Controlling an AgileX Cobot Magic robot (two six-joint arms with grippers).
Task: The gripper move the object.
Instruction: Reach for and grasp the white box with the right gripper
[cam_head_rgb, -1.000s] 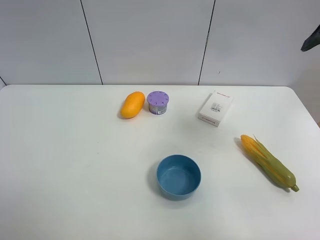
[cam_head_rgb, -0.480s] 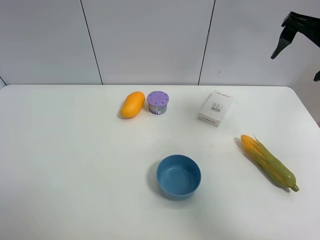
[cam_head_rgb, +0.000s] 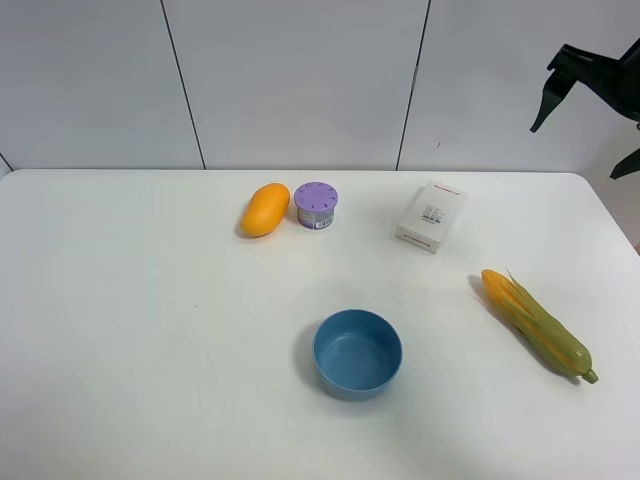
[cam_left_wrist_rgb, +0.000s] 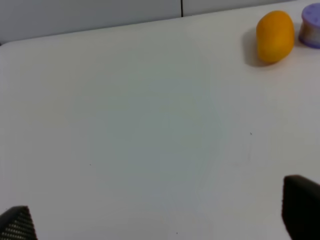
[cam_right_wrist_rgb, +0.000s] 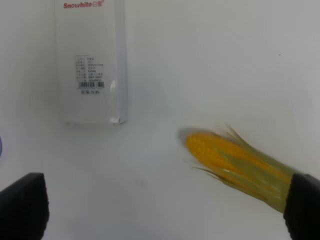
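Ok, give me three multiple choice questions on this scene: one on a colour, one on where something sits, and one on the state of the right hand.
1. The bowl is: A red; B blue; C green.
2. Nearest the purple round container lies: A the mango; B the corn cob; C the bowl.
3. Relative to the white carton, the right hand is: A shut on it; B open, up in the air away from it; C pressing on its top.

Answers: B, its wall and inside are blue. A, the mango lies right next to it. B, its fingers are spread wide with nothing between them in the wrist view.
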